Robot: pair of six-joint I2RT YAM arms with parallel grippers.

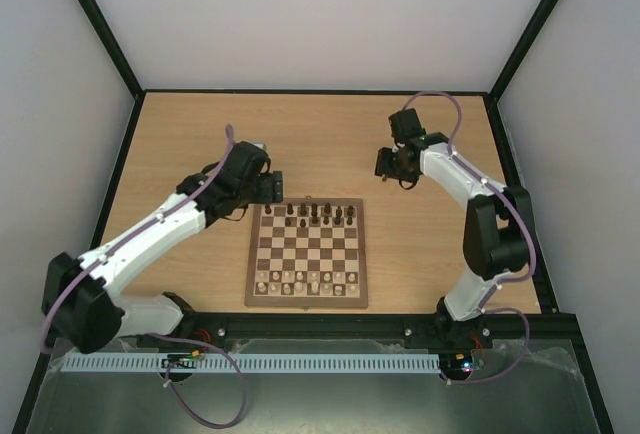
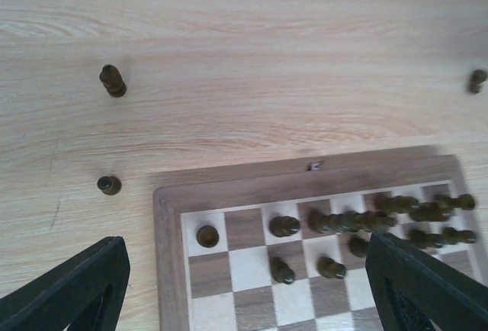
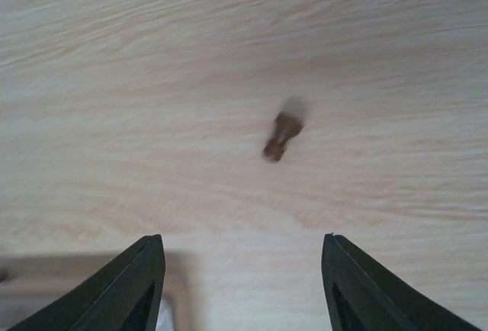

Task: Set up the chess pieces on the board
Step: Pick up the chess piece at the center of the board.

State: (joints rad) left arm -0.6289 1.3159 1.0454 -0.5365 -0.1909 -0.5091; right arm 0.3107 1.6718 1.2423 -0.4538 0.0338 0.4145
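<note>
So on the left, the left gripper (image 1: 272, 186) sits over the far left corner of the board (image 1: 306, 303). Its wrist cam shows the left gripper (image 2: 244, 243) with fingers (image 2: 76, 285) spread wide and nothing between them. Right under it a dark piece (image 2: 207, 236) stands upright on the pale corner square, not touching either finger.

Off the board on that side, two more dark pieces are on the bare table (image 1: 180, 134). One (image 2: 109, 185) is just beside the board's corner and another (image 2: 113, 81) is farther out, tilted or lying down (hard to call from this angle).

Moving right, the rest of the dark pieces (image 1: 313, 214) are bunched along the two far rows of the board. From the wrist cam they look crowded, some overlapping in view (image 2: 358, 220). The pale pieces (image 1: 305, 282) fill the near rows.

Past the board's far right side, the right gripper (image 1: 390, 166) hangs over plain tabletop, well apart from the board. In its own cam the right gripper (image 3: 242, 237) is also parted, holding nothing. A lone dark piece (image 3: 280, 136) lies on its side on the wood ahead of the fingertips, a bit blurry. The pale shape at the bottom left there is probably the board's corner (image 3: 76, 285), but it's too fuzzy to swear to.
</note>
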